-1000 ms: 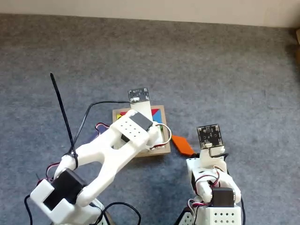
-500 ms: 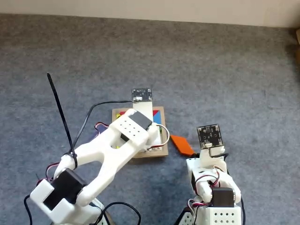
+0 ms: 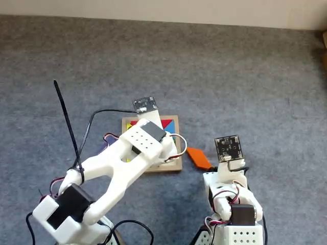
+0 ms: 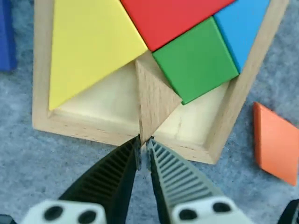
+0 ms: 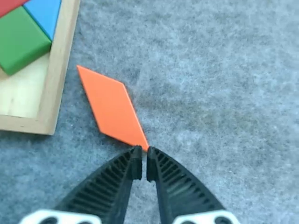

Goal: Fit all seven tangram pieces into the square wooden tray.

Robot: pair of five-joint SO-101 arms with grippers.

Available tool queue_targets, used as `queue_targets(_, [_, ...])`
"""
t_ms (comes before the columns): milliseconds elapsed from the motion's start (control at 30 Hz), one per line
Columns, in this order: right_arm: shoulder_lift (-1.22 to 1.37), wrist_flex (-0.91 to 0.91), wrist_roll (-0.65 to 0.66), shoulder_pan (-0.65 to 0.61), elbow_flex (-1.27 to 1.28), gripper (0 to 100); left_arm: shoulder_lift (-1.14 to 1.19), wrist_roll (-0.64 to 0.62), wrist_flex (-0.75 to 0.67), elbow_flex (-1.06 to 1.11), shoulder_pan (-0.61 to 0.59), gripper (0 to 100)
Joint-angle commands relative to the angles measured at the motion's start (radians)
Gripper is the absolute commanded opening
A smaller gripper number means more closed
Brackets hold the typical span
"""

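Observation:
The square wooden tray (image 4: 39, 93) lies on grey carpet and holds a yellow triangle (image 4: 88, 42), a red triangle (image 4: 173, 16), a green square (image 4: 196, 60) and a blue triangle (image 4: 245, 23). A plain wooden triangle (image 4: 156, 95) sits tilted beside the green square, its tip lying over the tray's near rim. My left gripper (image 4: 143, 142) is shut on that tip. An orange parallelogram (image 5: 112, 107) lies on the carpet just outside the tray (image 5: 56, 84). My right gripper (image 5: 140, 163) is shut and empty, right at the parallelogram's near corner. From above, the left arm (image 3: 145, 140) covers much of the tray (image 3: 176, 166).
A dark blue piece (image 4: 5, 37) lies on the carpet beside the tray, on its yellow side. A black cable tie (image 3: 66, 122) sticks up from the left arm. Open carpet (image 3: 255, 76) spreads beyond the tray and to both sides.
The left arm's wrist has swung slightly to the left over the tray's far edge. The right arm and the orange parallelogram have stayed put.

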State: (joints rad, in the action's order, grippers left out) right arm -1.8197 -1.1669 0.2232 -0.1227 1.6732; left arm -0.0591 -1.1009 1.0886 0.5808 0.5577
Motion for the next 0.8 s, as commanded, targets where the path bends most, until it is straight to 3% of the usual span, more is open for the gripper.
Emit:
queue_targets(0, [-0.016,0.001,0.009,0.010,0.120,3.4,-0.021,-0.023,0.000,-0.053,0.008,1])
queue_targets(767, [-0.016,0.001,0.009,0.010,0.120,3.4,-0.012,-0.023,-0.221,-0.045,0.008,1])
